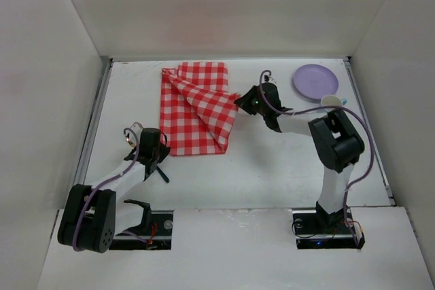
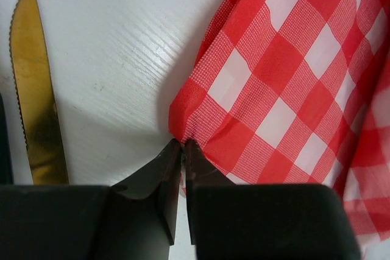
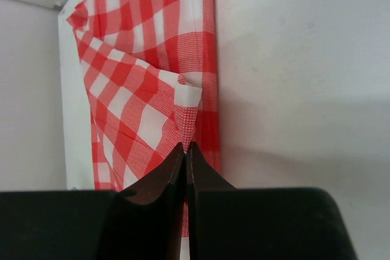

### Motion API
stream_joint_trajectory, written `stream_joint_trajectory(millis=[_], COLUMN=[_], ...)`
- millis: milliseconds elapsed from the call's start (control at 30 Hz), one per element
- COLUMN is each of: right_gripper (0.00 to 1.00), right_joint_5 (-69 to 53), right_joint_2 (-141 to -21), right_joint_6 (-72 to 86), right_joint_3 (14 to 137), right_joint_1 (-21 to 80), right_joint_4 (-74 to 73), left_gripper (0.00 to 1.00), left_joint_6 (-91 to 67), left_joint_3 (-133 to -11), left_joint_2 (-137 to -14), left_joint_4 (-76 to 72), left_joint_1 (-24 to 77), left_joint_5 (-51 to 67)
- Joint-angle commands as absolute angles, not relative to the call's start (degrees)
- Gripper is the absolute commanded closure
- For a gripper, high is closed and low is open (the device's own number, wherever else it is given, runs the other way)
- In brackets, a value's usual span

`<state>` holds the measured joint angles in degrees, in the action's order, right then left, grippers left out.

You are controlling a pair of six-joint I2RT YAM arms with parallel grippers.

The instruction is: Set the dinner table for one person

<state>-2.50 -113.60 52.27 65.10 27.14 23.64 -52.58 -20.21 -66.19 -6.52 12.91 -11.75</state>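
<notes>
The dinner table (image 1: 272,168) is a flat white top. A red-and-white checked cloth (image 1: 197,110) lies on it at the back centre, partly folded over itself. My left gripper (image 1: 163,151) is shut on the cloth's near left corner; the left wrist view shows the gripper (image 2: 183,142) pinching the cloth (image 2: 286,77) just above the table. My right gripper (image 1: 238,100) is shut on the cloth's right corner and holds it lifted; the right wrist view shows the gripper (image 3: 186,146) with the cloth (image 3: 140,89) hanging from it.
A gold knife (image 2: 30,89) lies on the table just left of my left gripper. A purple plate (image 1: 315,81) sits at the back right, with a small white and blue object (image 1: 332,100) beside it. White walls enclose the table, and metal rails (image 1: 95,120) run along its sides.
</notes>
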Motion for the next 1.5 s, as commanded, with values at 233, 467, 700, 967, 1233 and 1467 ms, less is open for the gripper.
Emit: stream_joint_trajectory(millis=[233, 467, 700, 967, 1233, 1467], right_gripper=[0.91, 0.89, 0.88, 0.88, 0.88, 0.88], right_joint_5=[14.8, 26.5, 27.5, 30.1, 30.5, 28.0], right_joint_2=[-78.7, -64.2, -59.2, -47.6, -39.0, -38.7], right_joint_6=[52.7, 53.4, 57.7, 63.2, 60.3, 57.1], right_joint_3=[36.8, 23.8, 21.2, 18.0, 17.4, 17.6], right_joint_1=[18.9, 22.0, 27.1, 29.7, 25.9, 22.9], right_joint_4=[26.4, 13.2, -1.1, -14.0, -18.1, -17.5], left_gripper=[0.99, 0.99, 0.99, 0.98, 0.97, 0.98], left_joint_6=[-51.9, -51.8, -51.5, -51.1, -51.9, -53.0], left_joint_3=[-16.8, -16.1, -15.6, -16.7, -19.4, -17.1], left_joint_2=[-65.5, -61.4, -52.0, -51.8, -57.7, -47.0], left_joint_4=[-5.7, -3.0, 5.0, 7.0, 3.4, 12.7], left_joint_1=[9.6, 8.6, 8.7, 11.0, 16.1, 16.6], left_joint_5=[-9.4, -9.8, -12.1, -14.2, -14.7, -16.8])
